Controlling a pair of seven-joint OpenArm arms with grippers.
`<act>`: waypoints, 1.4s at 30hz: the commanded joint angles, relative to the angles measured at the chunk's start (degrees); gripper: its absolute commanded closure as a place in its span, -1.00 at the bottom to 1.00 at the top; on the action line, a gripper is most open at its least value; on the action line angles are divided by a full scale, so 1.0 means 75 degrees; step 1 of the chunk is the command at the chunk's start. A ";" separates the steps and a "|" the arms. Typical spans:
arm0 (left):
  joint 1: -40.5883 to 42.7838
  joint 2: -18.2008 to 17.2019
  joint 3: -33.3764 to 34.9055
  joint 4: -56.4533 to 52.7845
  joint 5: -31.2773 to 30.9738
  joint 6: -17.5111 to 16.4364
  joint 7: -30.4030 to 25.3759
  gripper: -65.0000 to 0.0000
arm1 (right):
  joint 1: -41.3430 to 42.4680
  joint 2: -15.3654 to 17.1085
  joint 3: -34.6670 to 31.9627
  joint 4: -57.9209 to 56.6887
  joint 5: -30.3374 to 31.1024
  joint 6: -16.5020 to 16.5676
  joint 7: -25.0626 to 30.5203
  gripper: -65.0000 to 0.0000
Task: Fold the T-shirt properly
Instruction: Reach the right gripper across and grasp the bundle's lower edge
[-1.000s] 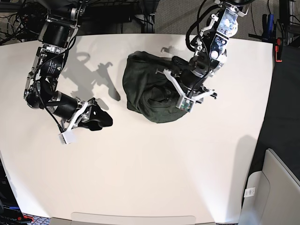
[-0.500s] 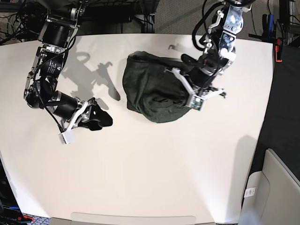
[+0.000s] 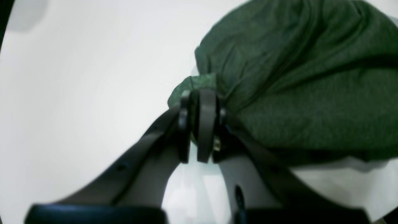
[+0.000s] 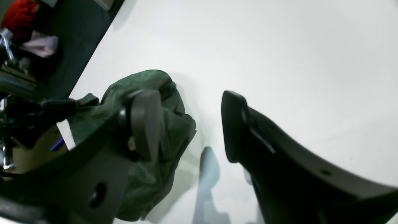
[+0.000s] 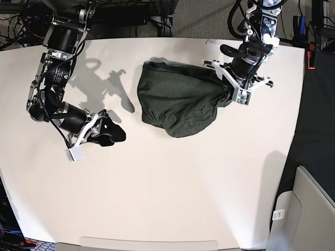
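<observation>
The T-shirt (image 5: 175, 99) is a dark olive-green bunched heap at the back middle of the white table (image 5: 172, 193). My left gripper (image 5: 226, 94) is shut on a pinch of its right edge, and the cloth is drawn taut toward it. In the left wrist view the fingers (image 3: 199, 124) clamp a green fold of the T-shirt (image 3: 298, 84) well above the table. My right gripper (image 5: 116, 135) hangs open over bare table to the left of the shirt, apart from it. The right wrist view shows its fingers (image 4: 146, 121) spread wide with nothing between them and the T-shirt (image 4: 149, 93) beyond.
The table's right edge borders a dark floor with a grey bin (image 5: 306, 214) at the lower right. Cables and stands (image 5: 131, 13) crowd the back edge. A red object (image 4: 15, 15) lies off the table in the right wrist view.
My left gripper closed on the shirt's right side and pulled it right and toward the back, stretching the heap out. The right arm stayed still.
</observation>
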 commanded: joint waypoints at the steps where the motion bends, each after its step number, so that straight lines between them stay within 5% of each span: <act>1: 0.0117 -0.0013 -0.0032 0.0165 0.0010 0.0029 -0.0220 0.93 | 0.0188 0.0053 0.0018 0.0092 0.0219 0.0045 0.0137 0.09; 10: 0.0762 -0.0013 -0.0032 0.0165 0.0010 0.0052 -0.0220 0.93 | 0.0751 0.0053 -0.0334 -0.0506 0.0148 0.0045 0.0137 0.09; 20: 0.1019 0.0011 -0.0150 0.0165 0.0010 0.0169 -0.0138 0.85 | 0.1981 -0.0885 -0.1588 -0.0541 -0.1903 0.0045 0.0149 0.09; 24: 0.1008 0.0433 -0.0923 0.0165 -0.0002 0.0837 -0.0208 0.58 | 0.2450 -0.1354 -0.2514 -0.0541 -0.2899 0.0045 0.0395 0.09; 30: 0.1008 0.0491 -0.1134 0.0212 -0.0013 0.0873 -0.0220 0.48 | 0.3318 -0.2010 -0.4155 -0.0963 -0.3814 0.0045 0.0629 0.09; 42: 0.0715 0.0527 -0.0618 0.0188 -0.0013 0.0896 -0.0185 0.48 | 0.4138 -0.1975 -0.7683 -0.1502 -0.4646 0.0045 0.0594 0.09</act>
